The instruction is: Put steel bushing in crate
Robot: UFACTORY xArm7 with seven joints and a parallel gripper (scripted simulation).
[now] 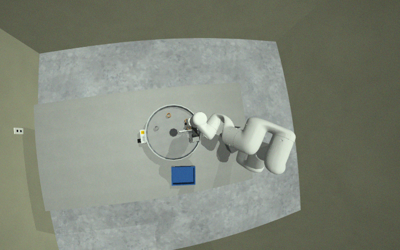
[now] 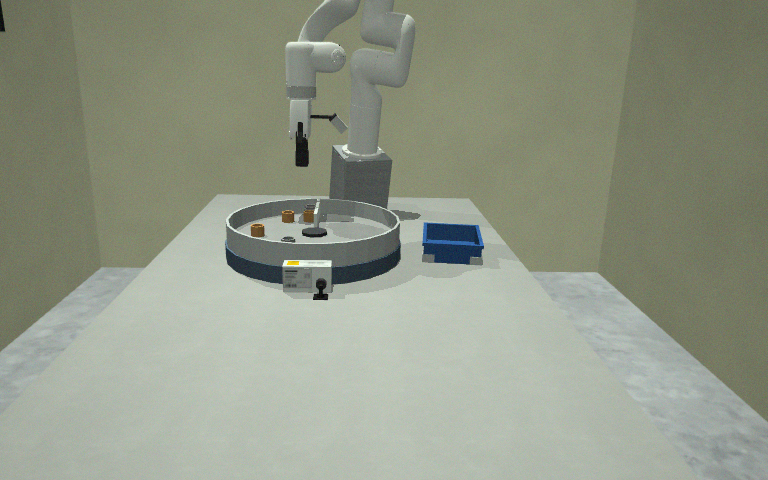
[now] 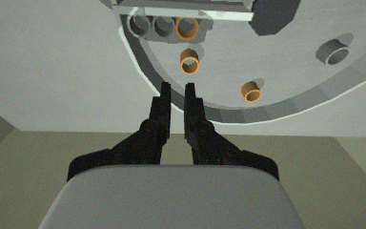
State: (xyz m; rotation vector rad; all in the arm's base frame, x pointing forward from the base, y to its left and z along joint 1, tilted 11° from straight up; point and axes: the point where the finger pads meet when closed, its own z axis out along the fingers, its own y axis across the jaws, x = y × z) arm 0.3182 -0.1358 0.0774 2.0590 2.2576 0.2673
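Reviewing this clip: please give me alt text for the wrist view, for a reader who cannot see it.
The black pincer, nearly closed and holding nothing, hangs above the near rim of the turning table. On the table lie three orange bushings and three grey steel bushings; two steel ones and one orange sit grouped at the top by a bar.
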